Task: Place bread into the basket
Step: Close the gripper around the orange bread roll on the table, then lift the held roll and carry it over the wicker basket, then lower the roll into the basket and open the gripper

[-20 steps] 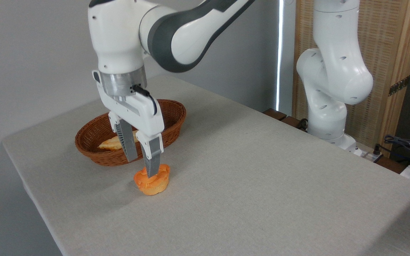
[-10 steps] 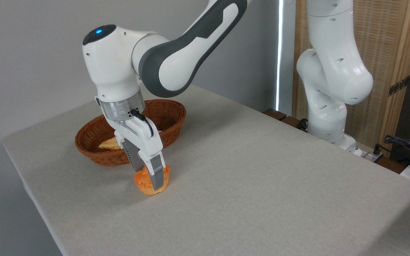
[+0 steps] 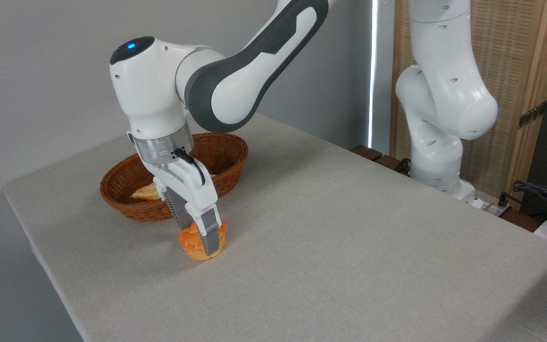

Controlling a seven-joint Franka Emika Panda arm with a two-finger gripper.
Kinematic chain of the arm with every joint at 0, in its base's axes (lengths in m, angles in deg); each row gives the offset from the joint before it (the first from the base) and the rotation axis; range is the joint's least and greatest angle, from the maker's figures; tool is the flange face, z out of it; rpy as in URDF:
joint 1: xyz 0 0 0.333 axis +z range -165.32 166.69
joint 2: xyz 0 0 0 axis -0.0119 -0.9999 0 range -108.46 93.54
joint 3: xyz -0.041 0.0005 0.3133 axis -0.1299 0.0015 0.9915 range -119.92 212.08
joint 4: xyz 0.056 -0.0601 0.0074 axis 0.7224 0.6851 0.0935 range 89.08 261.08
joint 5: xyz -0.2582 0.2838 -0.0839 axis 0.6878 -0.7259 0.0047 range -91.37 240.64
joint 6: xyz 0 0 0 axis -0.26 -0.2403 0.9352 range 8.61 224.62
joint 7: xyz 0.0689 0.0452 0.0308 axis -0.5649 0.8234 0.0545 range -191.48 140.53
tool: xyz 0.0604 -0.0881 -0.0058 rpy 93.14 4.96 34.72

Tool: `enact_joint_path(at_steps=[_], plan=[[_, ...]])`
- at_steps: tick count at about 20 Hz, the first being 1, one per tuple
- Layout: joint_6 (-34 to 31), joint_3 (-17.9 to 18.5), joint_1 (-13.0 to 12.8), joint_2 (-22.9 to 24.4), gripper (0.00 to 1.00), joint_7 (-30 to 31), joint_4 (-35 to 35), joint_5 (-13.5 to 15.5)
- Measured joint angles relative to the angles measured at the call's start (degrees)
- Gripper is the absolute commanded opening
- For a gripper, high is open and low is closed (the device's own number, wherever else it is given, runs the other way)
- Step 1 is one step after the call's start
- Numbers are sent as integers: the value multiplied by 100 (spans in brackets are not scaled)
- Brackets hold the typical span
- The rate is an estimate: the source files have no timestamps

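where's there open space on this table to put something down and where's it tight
The table is bare across its whole middle and right, from the bread out to the arm's base, and along the near edge. It is crowded at the far left corner: the basket, the bread beside it, and the gripper over the bread.

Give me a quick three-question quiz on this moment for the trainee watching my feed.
1. True or false: the orange bun is already inside the basket.
2. What lies in the basket? A) a pale flat bread B) a cup C) nothing
3. Where are the gripper fingers relative to the bun?

Key:
1. False; it sits on the table, in front of the basket.
2. A, the pale bread.
3. Lowered around the bun, one finger on its near side and the other behind it.
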Motion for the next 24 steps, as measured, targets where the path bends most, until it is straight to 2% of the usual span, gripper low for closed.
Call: enact_joint_path(at_steps=[12,13,17,18,19,20,21,23,24], plan=[[1,7,10,40,42,0,-47,0],[1,8,18,88,45,0,-91,26],[1,-12,23,399,45,0,-244,342],[1,-33,21,473,50,0,-265,477],[1,-89,20,545,65,-8,-303,620],[1,-182,19,598,76,-12,-338,717],[1,-309,15,633,78,-11,-366,768],[1,-598,1,652,95,5,-385,802],[1,-759,-5,648,100,49,-385,804]])
